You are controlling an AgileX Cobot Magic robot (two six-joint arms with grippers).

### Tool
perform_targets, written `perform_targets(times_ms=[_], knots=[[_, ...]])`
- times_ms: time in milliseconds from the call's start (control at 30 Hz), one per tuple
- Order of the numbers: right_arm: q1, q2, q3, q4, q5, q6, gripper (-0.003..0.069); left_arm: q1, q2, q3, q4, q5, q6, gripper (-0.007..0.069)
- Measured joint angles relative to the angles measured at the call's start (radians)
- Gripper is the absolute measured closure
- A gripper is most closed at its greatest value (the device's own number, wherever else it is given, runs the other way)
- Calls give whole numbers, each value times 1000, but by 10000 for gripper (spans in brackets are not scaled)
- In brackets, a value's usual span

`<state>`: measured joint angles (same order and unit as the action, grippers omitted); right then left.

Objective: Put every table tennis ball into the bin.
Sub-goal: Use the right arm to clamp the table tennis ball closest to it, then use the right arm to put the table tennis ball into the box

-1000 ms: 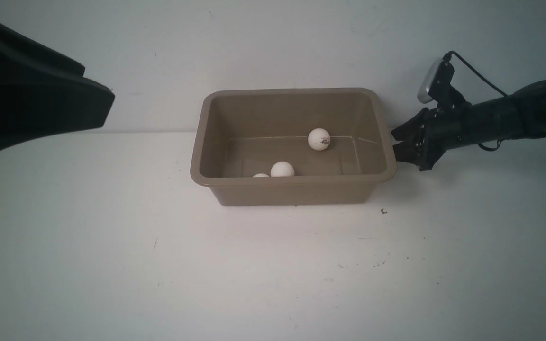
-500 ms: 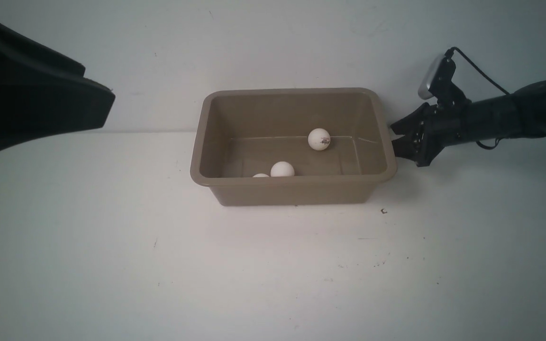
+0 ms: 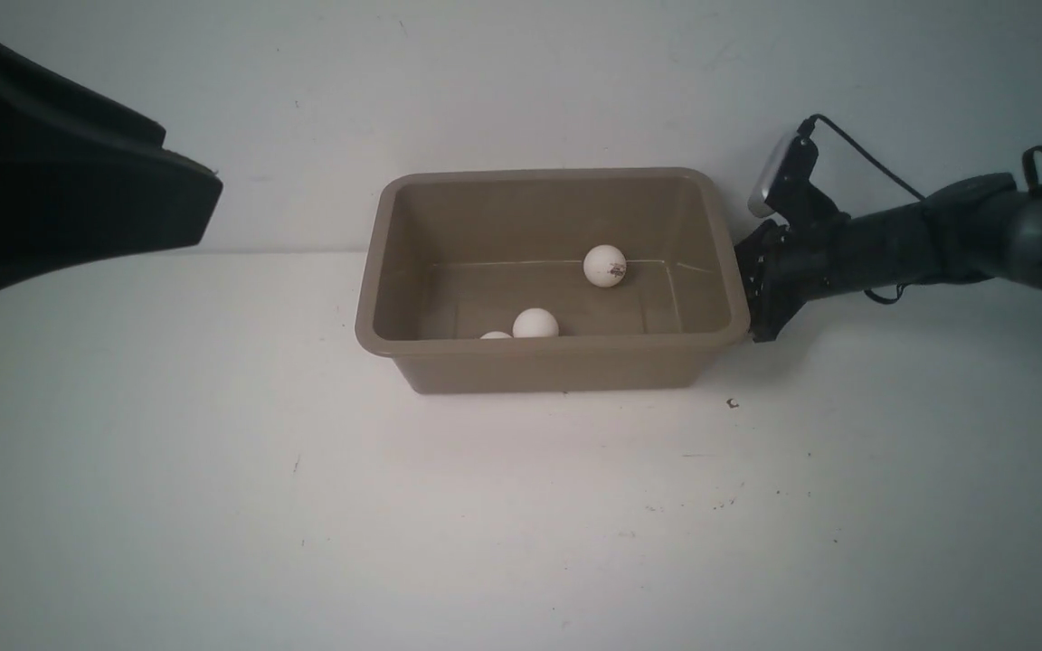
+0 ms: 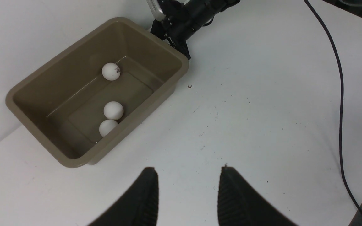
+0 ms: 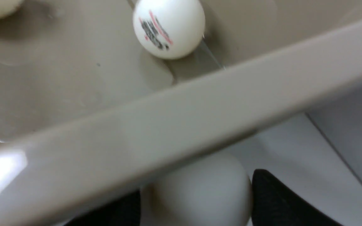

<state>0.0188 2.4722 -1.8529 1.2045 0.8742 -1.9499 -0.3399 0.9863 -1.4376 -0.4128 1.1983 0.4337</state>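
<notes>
Three table tennis balls [image 3: 605, 266] lie inside the bin [image 3: 554, 366] at the centre of the front view, so I judge most of the job done. My right tool [image 3: 761, 291], against the bin's right rim, is still open around the fourth ball [image 5: 200, 188], which sits outside, below the rim, and needs lifting over. My left tool [image 4: 188, 171] hangs apart, empty.

The bin [image 3: 553, 366] was plain taupe-brown. The table tennis balls [image 3: 535, 323] were white, one ball [image 5: 168, 28] bearing a dark and red printed logo. The table [image 3: 485, 524] was white, dark-specked, the cable [image 4: 341, 103] black
</notes>
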Motion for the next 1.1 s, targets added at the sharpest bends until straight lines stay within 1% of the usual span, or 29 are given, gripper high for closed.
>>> perform_targets(times_ms=[100,367,467,633,700,800,933,967,1033,1067,1100], knots=[[2,2,0,0,-24,23,292,0,0,0,0,0,0,377],[-2,3,0,4,-38,42,295,0,0,0,0,0,0,377],[-28,3,0,3,-23,69,295,0,0,0,0,0,0,377],[-113,-30,0,-21,46,154,295,0,0,0,0,0,0,377],[-151,-84,0,-33,96,200,295,0,0,0,0,0,0,377],[-165,-180,0,-38,163,239,295,0,0,0,-1,0,0,377],[-106,-289,0,-38,171,272,295,0,0,0,0,0,0,377],[-44,-329,0,-47,144,298,295,0,0,0,2,0,0,377],[9,-347,-1,-63,119,321,295,0,0,0,6,0,0,377],[68,-353,-1,-94,83,350,295,0,0,0,9,1,0,377],[95,-353,-1,-112,65,362,295,0,0,0,12,2,0,377]])
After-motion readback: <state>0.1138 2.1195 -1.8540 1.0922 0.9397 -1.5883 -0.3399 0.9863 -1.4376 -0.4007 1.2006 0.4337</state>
